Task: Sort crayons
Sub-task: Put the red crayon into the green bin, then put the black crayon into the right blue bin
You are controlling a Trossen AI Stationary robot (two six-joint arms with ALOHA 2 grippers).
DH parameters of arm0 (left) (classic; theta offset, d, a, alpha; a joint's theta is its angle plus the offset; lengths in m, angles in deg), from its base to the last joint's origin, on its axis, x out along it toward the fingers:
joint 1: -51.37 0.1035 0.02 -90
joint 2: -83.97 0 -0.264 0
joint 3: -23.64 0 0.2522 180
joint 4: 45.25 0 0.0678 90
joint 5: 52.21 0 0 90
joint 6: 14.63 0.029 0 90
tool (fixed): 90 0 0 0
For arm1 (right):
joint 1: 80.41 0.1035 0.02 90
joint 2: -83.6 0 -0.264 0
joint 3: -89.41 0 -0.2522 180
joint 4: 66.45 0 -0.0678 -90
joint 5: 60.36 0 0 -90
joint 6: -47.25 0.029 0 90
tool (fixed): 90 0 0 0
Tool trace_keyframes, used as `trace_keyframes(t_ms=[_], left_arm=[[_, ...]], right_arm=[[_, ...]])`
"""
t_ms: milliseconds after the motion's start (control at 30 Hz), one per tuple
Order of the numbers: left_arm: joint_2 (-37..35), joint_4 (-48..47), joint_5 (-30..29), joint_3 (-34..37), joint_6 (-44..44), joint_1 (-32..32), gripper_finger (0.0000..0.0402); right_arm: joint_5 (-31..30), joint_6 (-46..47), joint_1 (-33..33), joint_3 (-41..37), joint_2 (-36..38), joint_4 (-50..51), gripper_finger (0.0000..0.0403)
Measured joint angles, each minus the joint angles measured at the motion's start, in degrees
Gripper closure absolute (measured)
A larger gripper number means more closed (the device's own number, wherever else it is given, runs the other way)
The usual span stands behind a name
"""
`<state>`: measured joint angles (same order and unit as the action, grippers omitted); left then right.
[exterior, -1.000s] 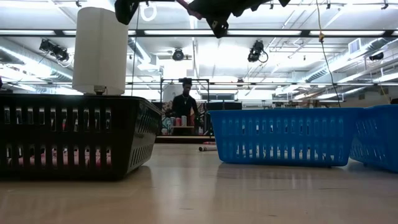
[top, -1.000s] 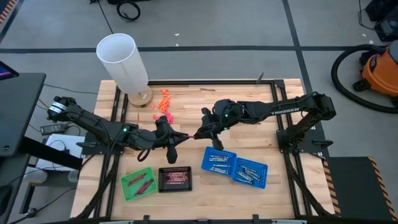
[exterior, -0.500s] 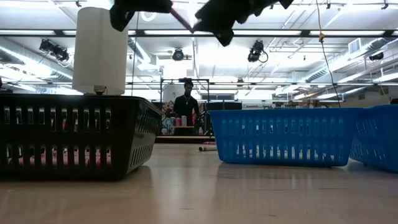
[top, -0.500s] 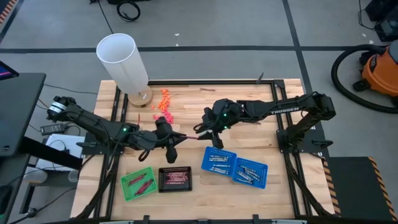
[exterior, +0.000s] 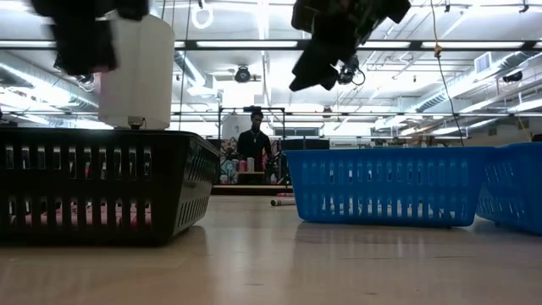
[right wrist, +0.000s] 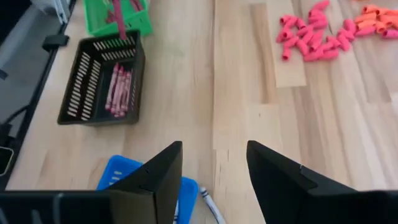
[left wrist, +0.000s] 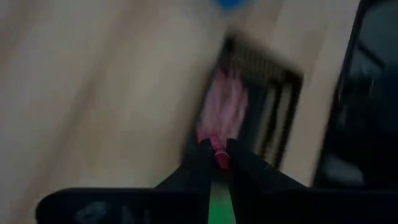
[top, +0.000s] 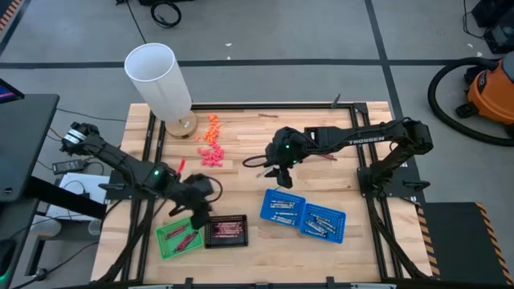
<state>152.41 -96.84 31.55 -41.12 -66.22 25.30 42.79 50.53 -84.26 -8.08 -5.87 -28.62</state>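
My left gripper (top: 198,210) hangs over the near left of the table, above the black basket (top: 226,230) of pink crayons (right wrist: 118,90), and is shut on a magenta-red crayon (left wrist: 219,155). The low view shows it only as a dark blur (exterior: 80,38). My right gripper (right wrist: 214,171) stands open and empty in the air over the middle of the table (top: 273,171), beyond the blue baskets (top: 283,207). A green basket (top: 177,235) holds red crayons. Grey crayons lie in the blue baskets. My left gripper pinches the magenta-red crayon between its two fingertips (left wrist: 202,163), on the part (left wrist: 219,159) close to the end that shows. The crayon lies along the fingers and sticks out a little past them. It is lifted clear above the black basket (left wrist: 261,118).
A tall white cylinder (top: 158,80) stands at the far left. A heap of stubby orange-pink pieces (top: 212,140) lies beside it. A second blue basket (top: 323,221) sits near right. One grey crayon (right wrist: 210,202) lies on the wood by the blue basket. A person (exterior: 252,144) stands far behind.
Both grippers met at the red crayon over the table's middle. My right gripper has opened and let go, and has drawn back a little toward the right. My left gripper has carried the crayon toward the near left, sinking and tipping downward, over the black basket.
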Motion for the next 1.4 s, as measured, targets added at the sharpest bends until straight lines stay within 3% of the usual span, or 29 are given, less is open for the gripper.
trace_keyframes(t_ms=[167, 400, 600, 767, 933, 1200, 1400], left_arm=[[0.0, -7.35, 14.03, 0.0, -10.99, -2.76, 0.0358], [0.2, -9.75, 20.12, -0.02, -23.69, -6.61, 0.0357], [5.45, -15.46, 25.93, -0.04, -23.99, -9.44, 0.0356], [11.86, -14.92, 30.63, -0.04, -21.53, -11.13, 0.0356], [15.82, -11.39, 31.06, -0.04, -19.33, -12.63, 0.0337], [14.38, -9.82, 31.34, -0.04, -19.22, -10.31, 0.0241], [11.95, -9.29, 22.32, -0.07, -17.41, -5.53, 0.0227]], right_arm=[[-0.02, -0.01, 0.02, -1.11, 0.0, -0.05, 0.0215], [-0.01, -0.03, 0.02, -1.13, 0.0, -0.45, 0.0215], [-0.02, -0.66, 0.02, -1.13, 0.0, -0.45, 0.0215], [-0.02, -0.86, 0.02, -1.13, 0.0, -0.44, 0.0215], [-0.02, -0.86, 0.02, -1.13, 0.0, -0.42, 0.0215], [-0.02, -0.86, 0.02, -1.13, 0.0, -0.42, 0.0215], [-3.28, -0.84, -0.02, -1.13, 0.0, 0.07, 0.0216]])
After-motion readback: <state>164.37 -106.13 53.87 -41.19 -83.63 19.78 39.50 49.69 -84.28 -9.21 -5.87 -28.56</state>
